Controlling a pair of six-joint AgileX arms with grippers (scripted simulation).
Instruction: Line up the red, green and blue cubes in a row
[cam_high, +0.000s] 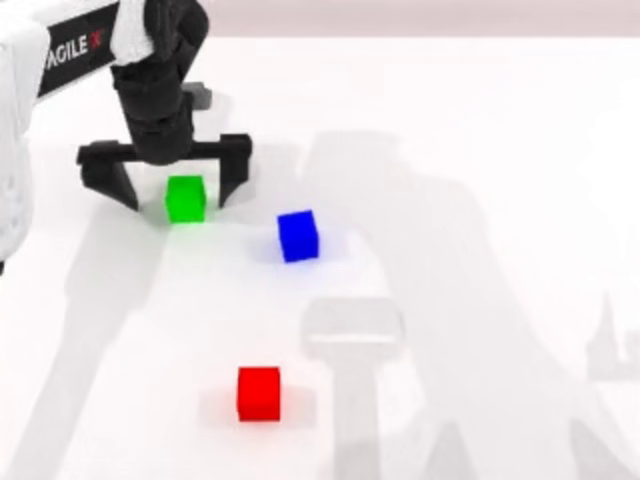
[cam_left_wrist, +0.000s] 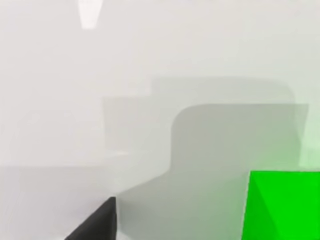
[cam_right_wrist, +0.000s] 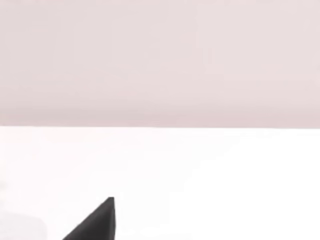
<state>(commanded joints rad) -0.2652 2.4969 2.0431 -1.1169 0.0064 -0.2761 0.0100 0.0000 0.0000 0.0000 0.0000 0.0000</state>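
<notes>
My left gripper (cam_high: 176, 187) is at the table's far left, fingers spread wide, with the green cube (cam_high: 185, 198) between them, a gap on each side. To grip well I should centre on it, then close slowly so it does not turn. To the right of it lies the blue cube (cam_high: 298, 236), and the red cube (cam_high: 259, 393) sits nearer to me. My right arm is outside the top view; I cannot tell its fingers' state.
</notes>
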